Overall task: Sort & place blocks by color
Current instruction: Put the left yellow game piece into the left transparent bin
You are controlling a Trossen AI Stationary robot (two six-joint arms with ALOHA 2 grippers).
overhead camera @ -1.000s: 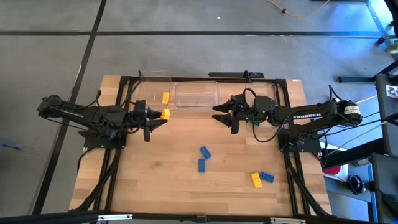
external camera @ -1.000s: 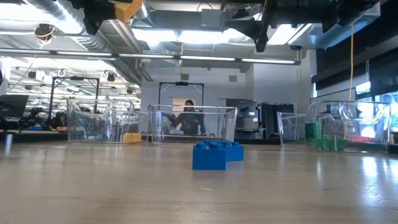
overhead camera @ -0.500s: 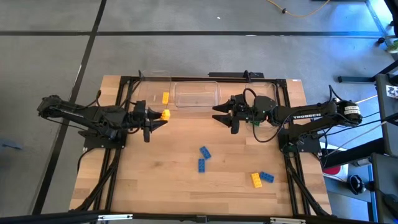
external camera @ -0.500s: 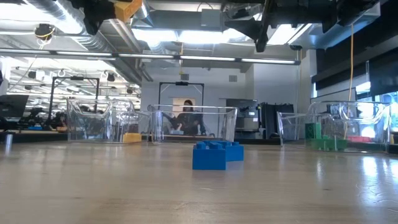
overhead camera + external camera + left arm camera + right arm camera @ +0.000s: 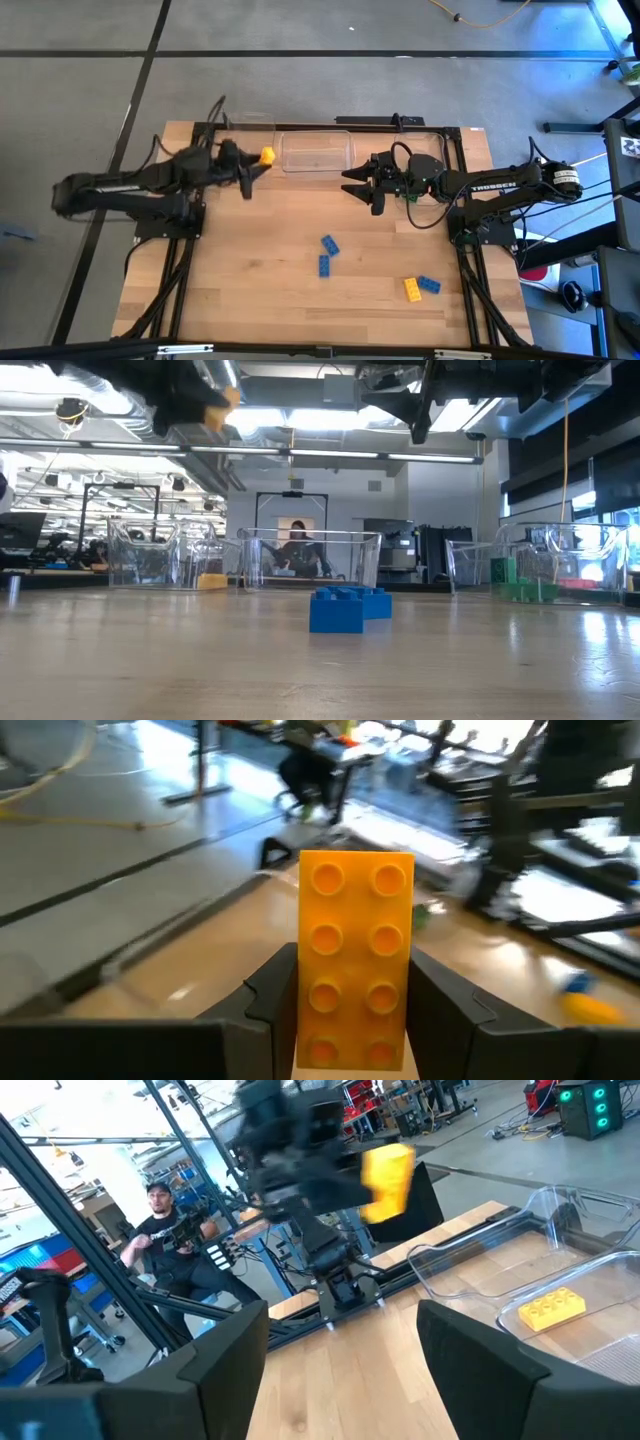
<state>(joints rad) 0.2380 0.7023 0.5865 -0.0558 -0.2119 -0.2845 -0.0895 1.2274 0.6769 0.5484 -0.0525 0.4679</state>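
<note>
My left gripper [image 5: 260,158] is shut on a yellow studded block [image 5: 267,155] and hangs in the air over the left clear bin [image 5: 238,128]. The right wrist view shows another yellow block [image 5: 552,1308] lying on that bin's floor. My right gripper [image 5: 352,183] is open and hovers above the table in front of the middle clear bin [image 5: 315,150], touching nothing. Two blue blocks [image 5: 326,254] lie flat mid-table. A yellow block [image 5: 412,290] and a blue one [image 5: 429,284] lie toward the near right. Green blocks [image 5: 520,590] rest in the right bin. My left gripper pinches the yellow block between its two fingers [image 5: 272,992], one on each long side [image 5: 305,1020] near the end closest to the wrist. The fingers come level from the table's left and lie along the block. It is lifted clear, its studded face toward the wrist camera, its free end [image 5: 355,870] sticking out past the fingertips.
Three clear bins stand in a row along the far edge, and my right arm covers part of the right one [image 5: 428,150]. Black frame rails [image 5: 185,260] run down both sides of the table. The bare wood [image 5: 250,290] at the near left is free. A person [image 5: 297,550] is in the room beyond.
My left gripper has moved toward the table's far edge and a little right, carrying the yellow block from over the bare wood beside the left bin to above the bin. The arm has swung about its base. It stays shut on the block.
</note>
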